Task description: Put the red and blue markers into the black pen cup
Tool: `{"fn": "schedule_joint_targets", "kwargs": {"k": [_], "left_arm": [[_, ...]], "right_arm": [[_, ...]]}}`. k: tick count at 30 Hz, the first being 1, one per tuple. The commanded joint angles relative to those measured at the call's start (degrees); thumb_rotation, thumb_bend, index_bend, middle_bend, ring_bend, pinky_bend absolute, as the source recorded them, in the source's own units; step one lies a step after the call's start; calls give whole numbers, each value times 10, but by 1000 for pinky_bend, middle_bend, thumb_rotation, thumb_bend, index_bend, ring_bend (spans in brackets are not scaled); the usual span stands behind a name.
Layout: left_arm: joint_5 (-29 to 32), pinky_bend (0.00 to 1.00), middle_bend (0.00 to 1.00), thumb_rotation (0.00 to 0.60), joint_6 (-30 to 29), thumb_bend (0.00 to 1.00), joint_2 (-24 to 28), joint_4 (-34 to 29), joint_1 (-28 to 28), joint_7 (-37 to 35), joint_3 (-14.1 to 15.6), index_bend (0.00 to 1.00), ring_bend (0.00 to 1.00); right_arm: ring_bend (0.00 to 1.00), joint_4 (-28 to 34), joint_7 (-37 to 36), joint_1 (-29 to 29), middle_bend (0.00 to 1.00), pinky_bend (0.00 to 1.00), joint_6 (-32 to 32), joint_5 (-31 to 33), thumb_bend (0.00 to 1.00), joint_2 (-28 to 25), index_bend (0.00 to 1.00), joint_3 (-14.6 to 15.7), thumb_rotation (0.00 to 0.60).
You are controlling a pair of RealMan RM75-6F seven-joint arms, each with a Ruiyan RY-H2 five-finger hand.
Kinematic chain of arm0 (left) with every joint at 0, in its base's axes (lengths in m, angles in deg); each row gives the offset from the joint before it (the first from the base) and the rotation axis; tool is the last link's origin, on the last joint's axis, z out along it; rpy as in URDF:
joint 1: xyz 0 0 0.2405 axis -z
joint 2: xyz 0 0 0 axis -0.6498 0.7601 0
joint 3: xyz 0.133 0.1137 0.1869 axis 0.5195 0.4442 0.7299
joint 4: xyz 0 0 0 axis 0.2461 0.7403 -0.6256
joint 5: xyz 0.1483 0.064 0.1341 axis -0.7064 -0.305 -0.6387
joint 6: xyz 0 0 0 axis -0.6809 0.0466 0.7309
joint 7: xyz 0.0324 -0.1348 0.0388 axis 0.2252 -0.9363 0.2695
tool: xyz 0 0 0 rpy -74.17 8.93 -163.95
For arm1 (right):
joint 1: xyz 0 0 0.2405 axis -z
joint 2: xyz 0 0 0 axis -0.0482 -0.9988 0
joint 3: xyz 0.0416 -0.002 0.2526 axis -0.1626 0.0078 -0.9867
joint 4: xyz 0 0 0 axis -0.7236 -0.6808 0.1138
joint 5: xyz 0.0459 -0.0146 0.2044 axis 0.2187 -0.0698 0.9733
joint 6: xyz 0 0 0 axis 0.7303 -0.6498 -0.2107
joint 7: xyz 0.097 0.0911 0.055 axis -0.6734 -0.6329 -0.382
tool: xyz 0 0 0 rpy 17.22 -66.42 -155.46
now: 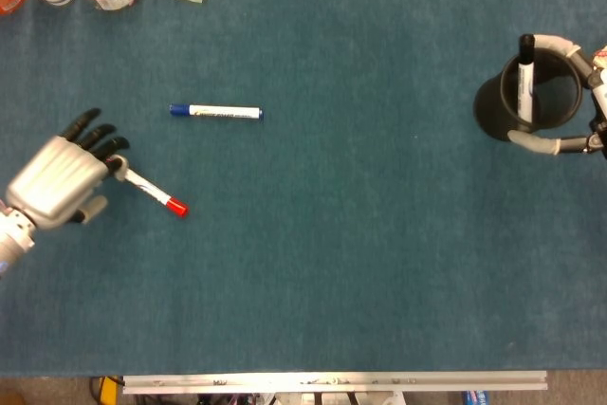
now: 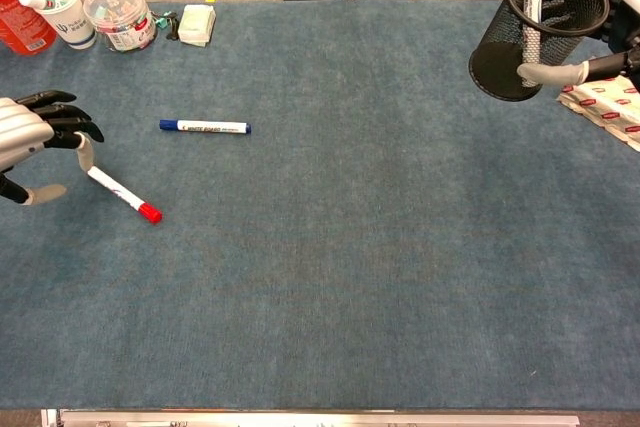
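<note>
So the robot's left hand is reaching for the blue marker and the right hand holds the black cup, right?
Not quite. The left hand is at the red marker, as the head view shows. The blue marker lies apart, untouched. The right hand does hold the black cup.

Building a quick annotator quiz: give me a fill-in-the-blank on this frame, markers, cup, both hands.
1. The right hand holds the black pen cup, which already contains a ____-capped marker.
2. The left hand reaches the white end of the ____ marker.
3. The ____ marker lies untouched on the table.
4. The red marker's cap points ____ from the left hand.

Missing words: black; red; blue; away
</note>
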Motion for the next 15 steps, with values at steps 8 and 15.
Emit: {"fn": "schedule_joint_targets", "kwargs": {"k": [8, 15], "left_arm": [[-25, 37, 245, 600, 0, 306, -57, 41, 27, -15, 23, 435, 155], [-31, 37, 231, 600, -7, 306, -91, 79, 41, -17, 28, 442, 143]], "right_arm": [[336, -4, -2, 0, 425, 364, -5, -2, 514, 3, 461, -2, 600], [336, -4, 1, 1, 426, 364, -8, -2, 513, 4, 461, -1, 600]]}}
